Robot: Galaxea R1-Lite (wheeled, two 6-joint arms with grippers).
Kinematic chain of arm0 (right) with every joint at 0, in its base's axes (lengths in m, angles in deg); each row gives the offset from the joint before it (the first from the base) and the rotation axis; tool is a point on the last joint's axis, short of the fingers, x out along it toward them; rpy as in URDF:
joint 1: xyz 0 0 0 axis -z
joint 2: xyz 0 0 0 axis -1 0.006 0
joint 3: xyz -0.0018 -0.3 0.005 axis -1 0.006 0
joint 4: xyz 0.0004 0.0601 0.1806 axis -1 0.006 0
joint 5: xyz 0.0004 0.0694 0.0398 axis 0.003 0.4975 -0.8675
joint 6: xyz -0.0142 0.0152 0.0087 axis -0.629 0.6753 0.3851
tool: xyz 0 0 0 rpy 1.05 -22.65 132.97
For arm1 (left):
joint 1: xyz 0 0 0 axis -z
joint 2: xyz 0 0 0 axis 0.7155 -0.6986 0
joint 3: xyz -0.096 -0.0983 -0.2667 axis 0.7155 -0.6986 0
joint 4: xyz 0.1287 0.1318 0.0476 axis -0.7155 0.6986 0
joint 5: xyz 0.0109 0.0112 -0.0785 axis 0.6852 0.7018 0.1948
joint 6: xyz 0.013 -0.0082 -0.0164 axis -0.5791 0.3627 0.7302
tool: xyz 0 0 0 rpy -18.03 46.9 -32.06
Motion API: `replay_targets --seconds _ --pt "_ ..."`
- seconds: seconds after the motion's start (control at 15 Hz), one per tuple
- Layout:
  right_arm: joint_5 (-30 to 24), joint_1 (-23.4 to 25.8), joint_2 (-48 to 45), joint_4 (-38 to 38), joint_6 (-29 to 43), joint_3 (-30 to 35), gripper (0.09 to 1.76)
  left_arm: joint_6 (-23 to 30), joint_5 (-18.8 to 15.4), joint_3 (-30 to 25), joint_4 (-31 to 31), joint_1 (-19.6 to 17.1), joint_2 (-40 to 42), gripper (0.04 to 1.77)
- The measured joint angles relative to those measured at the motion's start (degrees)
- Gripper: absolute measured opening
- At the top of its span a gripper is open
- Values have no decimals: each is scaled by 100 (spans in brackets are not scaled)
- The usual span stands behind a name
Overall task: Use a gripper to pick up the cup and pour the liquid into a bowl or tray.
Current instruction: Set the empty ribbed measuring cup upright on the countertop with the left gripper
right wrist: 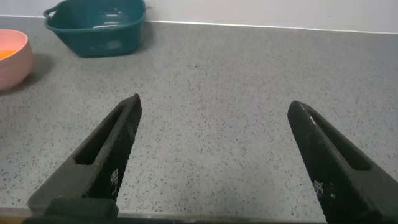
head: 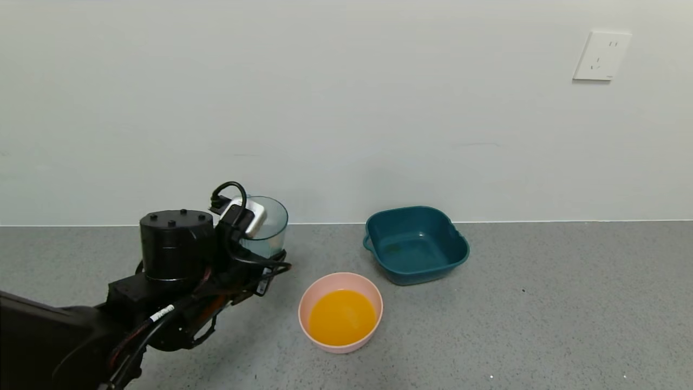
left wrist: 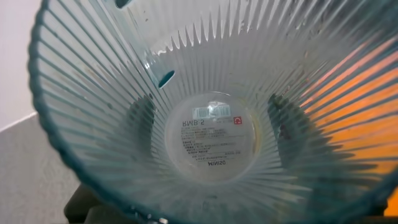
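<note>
Toward the counter's rear left, we see the left gripper (head: pixel 254 227) pinching the emptied cup (head: pixel 268 225) upright; its orange liquid (head: pixel 342 317) fills the pink bowl (head: pixel 311 295). Right gripper (right wrist: pixel 214 155) idles, jaws spread.

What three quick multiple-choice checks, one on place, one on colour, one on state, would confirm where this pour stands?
1. Where is the orange liquid?
A. in the pink bowl
B. in the teal basin
C. in the cup

2. What colour is the squarish basin beyond the bowl?
A. red
B. dark teal
C. white

3. How is the right gripper?
A. shut on the cup
B. shut on nothing
C. open over bare counter

Answers: 1 A, the head view shows orange filling the bowl. 2 B, it shows plainly. 3 C, its fingers stand wide apart; the left gripper holds the emptied cup.
</note>
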Motion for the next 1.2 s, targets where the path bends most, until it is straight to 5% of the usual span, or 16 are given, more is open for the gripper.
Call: replay_targets --seconds 0.4,1.0,1.2 --pt "0 0 0 -6 0 0 171 1039 -279 59 6 -631 -41 126" --pt "0 0 0 0 0 0 171 1435 -778 400 -44 -1062 -866 126" --pt "2 0 0 -5 0 0 171 1436 -811 433 -482 -1089 -1191 126"
